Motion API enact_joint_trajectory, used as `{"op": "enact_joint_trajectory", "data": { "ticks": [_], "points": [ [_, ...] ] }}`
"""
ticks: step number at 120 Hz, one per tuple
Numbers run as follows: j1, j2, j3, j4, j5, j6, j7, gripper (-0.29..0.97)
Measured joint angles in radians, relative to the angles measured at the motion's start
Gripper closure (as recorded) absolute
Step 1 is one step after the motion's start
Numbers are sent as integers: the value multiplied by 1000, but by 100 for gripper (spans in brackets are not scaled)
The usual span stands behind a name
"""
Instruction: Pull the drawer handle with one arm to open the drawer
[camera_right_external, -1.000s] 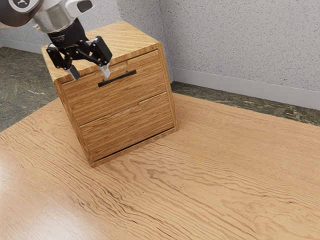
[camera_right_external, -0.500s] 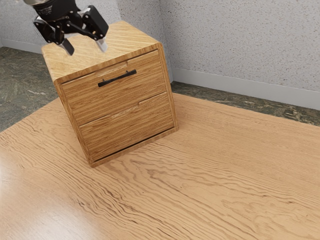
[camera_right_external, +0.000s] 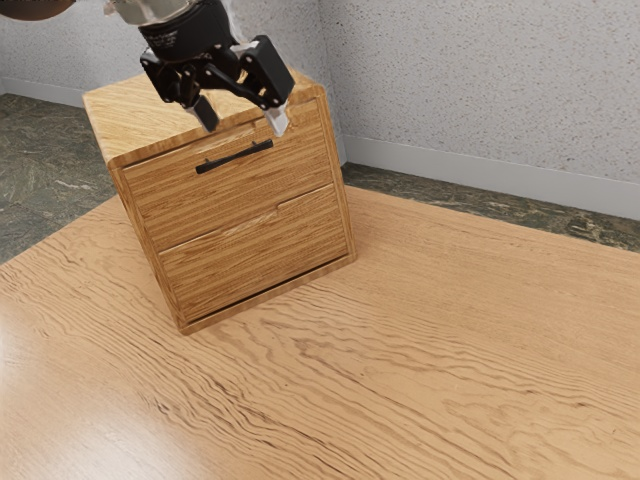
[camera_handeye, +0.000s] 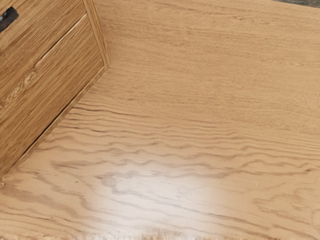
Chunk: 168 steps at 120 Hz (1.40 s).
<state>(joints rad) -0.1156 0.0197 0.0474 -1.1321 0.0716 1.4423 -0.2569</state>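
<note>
- The table is one broad slab of light wood with wavy, flowing grain and a soft sheen at its near edge. The wrist view shows that grain from close above, with a pale glare patch on it.
- One cabinet stands at the table's far corner. It is a plain box of the same striped wood, turned so that its front faces the table's near edge at an angle.
- The cabinet front carries two drawers, an upper drawer and a lower drawer. Both fronts lie flush with the frame.
- There is one drawer handle, a thin straight black bar set high on the upper drawer and slightly tilted.
- The wrist view catches the cabinet's lower front corner where it meets the table, and just the end of the handle. The exterior view gives the whole box and the arm.
- The black gripper hangs over the cabinet's top front edge, just above the handle and clear of it. Its two fingers are spread wide, with nothing between them.
- Beyond the table are a dark mottled floor, a pale baseboard and a grey speckled wall.
</note>
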Motion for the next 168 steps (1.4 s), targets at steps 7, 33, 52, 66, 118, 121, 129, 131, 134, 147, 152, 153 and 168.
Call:
{"op": "enact_joint_trajectory", "data": {
  "ticks": [7,33,52,66,118,121,129,131,134,147,152,153,168],
  "points": [
    [50,-43,-4,-85,1,-2,-2,0],
    [156,-285,-67,-550,-2,95,-9,0],
    [140,-280,-68,-606,-13,129,29,0],
    [121,-211,-72,-599,7,230,112,0],
    [205,97,-64,-261,109,397,487,0],
    [210,98,-64,-259,109,398,505,0],
    [212,101,-68,-259,111,400,549,0],
    [210,102,-69,-259,111,400,559,0],
    [206,103,-70,-259,113,401,574,0],
    [191,100,-72,-261,157,399,630,0],
    [190,101,-72,-261,181,396,647,0],
    [190,101,-72,-261,185,396,651,0],
    [185,114,-73,-260,257,390,688,0]
  ]
}}
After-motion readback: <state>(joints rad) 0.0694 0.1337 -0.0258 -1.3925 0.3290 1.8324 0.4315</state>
